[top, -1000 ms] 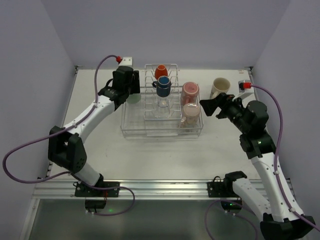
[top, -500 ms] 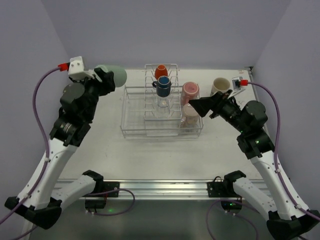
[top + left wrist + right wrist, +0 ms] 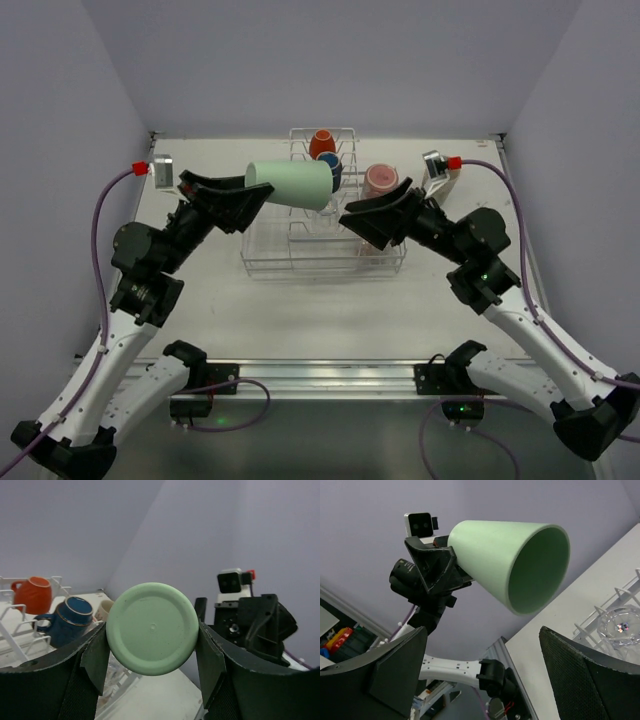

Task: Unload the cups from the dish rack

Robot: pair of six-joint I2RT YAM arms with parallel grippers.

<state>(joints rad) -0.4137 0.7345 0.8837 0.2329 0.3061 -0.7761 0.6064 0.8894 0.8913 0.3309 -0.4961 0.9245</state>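
Holding the mint-green tumbler (image 3: 295,184) sideways by its base, left gripper (image 3: 250,195) has it above the dish rack (image 3: 320,270), top middle of the overhead view. Right gripper (image 3: 362,222) is spread wide, empty, facing the tumbler's open mouth.

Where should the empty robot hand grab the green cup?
Grip the mint-green tumbler around its wide open end, coming from the right. It lies sideways with its mouth toward the open right gripper, and the left gripper clamps its base.

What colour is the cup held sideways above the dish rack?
The cup is mint green, inside and out; the right wrist view shows it best.
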